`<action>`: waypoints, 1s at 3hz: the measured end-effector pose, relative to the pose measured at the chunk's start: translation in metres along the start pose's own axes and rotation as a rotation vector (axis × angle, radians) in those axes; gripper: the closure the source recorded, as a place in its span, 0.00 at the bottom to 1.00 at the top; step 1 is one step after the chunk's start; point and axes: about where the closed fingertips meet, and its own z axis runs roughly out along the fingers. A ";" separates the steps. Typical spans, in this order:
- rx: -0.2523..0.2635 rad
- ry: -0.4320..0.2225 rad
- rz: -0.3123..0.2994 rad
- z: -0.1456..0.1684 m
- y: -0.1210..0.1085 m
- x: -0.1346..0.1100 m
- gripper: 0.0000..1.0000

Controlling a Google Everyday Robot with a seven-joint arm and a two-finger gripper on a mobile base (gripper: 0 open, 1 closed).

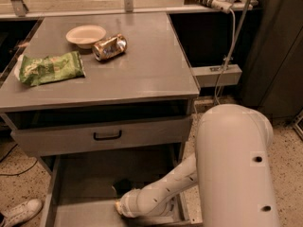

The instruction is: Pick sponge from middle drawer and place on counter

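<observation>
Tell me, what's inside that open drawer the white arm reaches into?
Bare gray floor of the middle drawer, and the gripper low at its front with a yellowish bit, likely its own finger. The arm covers the right part.
</observation>
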 end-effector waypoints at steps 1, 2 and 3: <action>0.000 0.000 0.000 -0.004 0.001 -0.004 1.00; -0.025 -0.025 -0.008 -0.019 0.003 -0.012 1.00; -0.102 -0.094 -0.042 -0.057 0.018 -0.031 1.00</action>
